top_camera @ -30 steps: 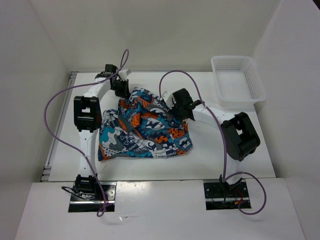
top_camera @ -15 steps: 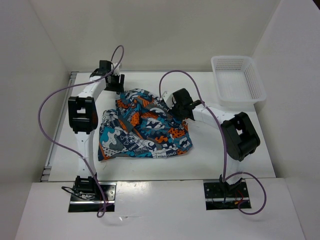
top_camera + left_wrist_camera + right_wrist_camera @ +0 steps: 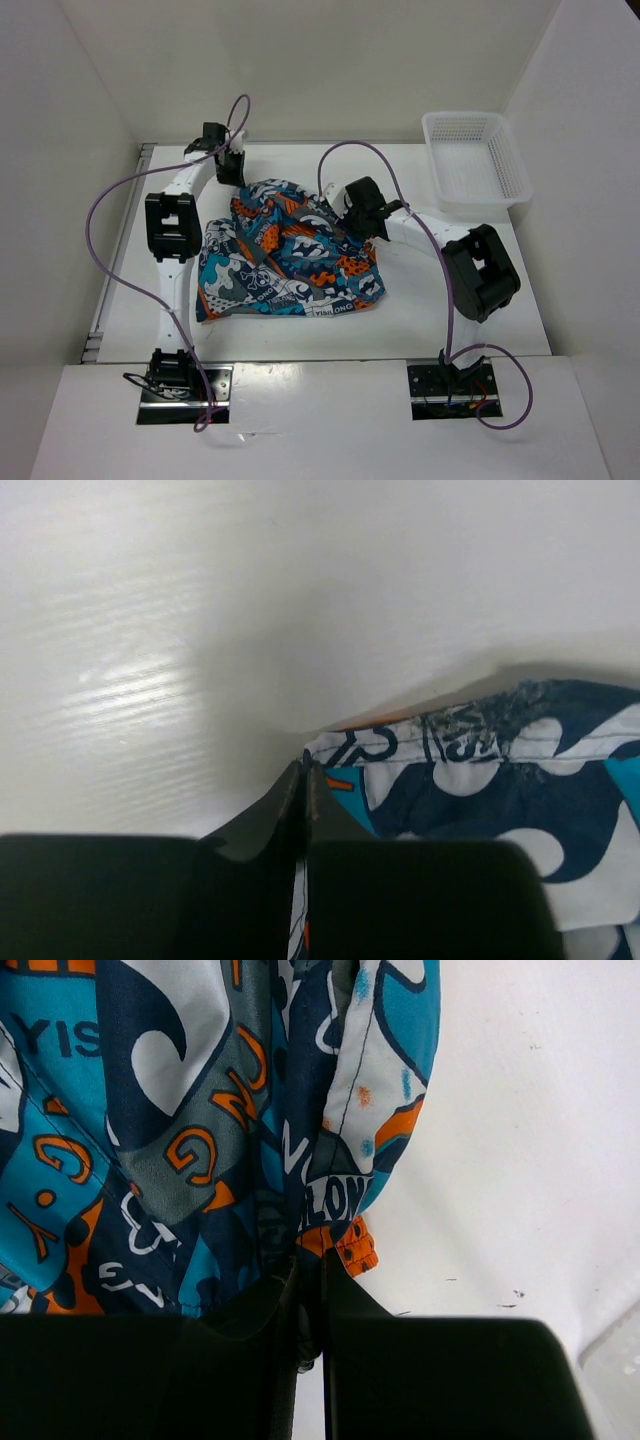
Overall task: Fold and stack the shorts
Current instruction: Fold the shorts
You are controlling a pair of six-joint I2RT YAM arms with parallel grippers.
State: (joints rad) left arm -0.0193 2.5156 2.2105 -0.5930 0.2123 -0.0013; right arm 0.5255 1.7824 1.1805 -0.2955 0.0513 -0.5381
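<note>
The printed shorts [image 3: 285,255] lie crumpled on the middle of the white table, teal, orange, grey and navy. My left gripper [image 3: 233,178] is at their far left corner, shut on the fabric edge; in the left wrist view its jaws [image 3: 303,772] are pressed together with a strip of the shorts [image 3: 500,780] showing between them. My right gripper [image 3: 346,212] is at the shorts' far right edge. In the right wrist view it [image 3: 310,1270] is shut on the bunched hem of the shorts [image 3: 150,1110], beside an orange dotted tab [image 3: 352,1245].
A white plastic mesh basket [image 3: 475,160] stands at the far right of the table; its corner shows in the right wrist view [image 3: 618,1345]. White walls close in the table on the left, back and right. Purple cables loop over both arms.
My left gripper has shifted a little to the left and back, and the shorts' far left corner has been drawn out with it. The right arm has not moved.
</note>
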